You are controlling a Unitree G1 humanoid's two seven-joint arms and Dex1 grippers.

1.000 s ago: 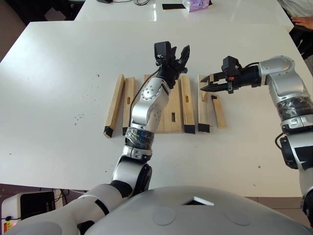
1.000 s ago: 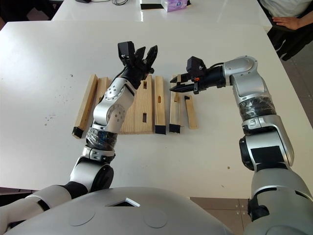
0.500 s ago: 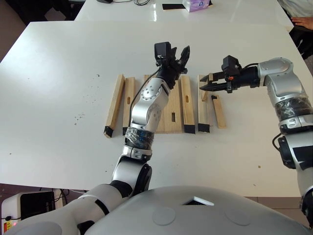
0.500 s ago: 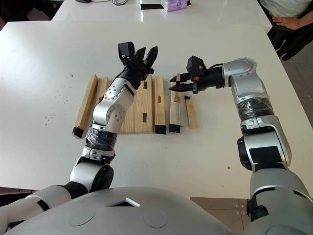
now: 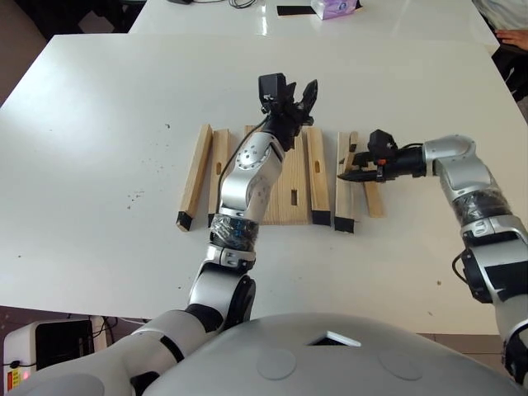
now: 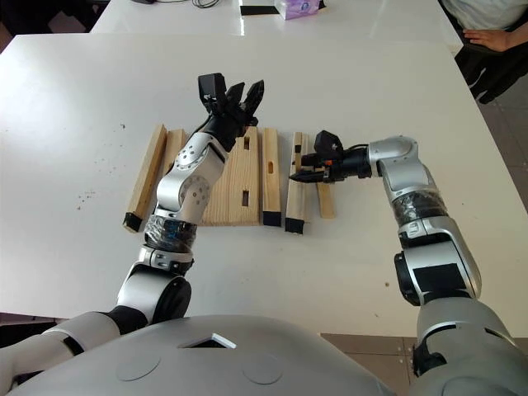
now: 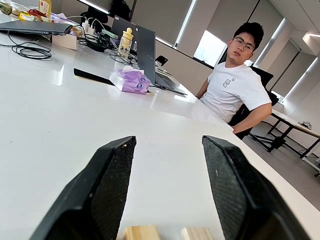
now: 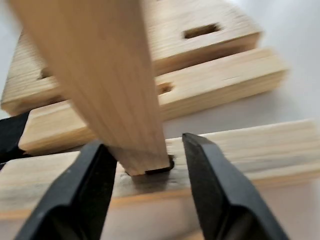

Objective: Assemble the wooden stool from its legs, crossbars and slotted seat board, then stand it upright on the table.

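As the right jaws gripped a crossbar [image 8: 100,75], its low end sat right at the slot [image 8: 150,170] in a leg [image 5: 344,206]. That leg lay flat on the bench [image 5: 99,124], its long way pointing away from the robot. A push down looked next. The right arm had dropped lower than a second before. The left jaws stayed wide open above the seat [image 5: 293,198].
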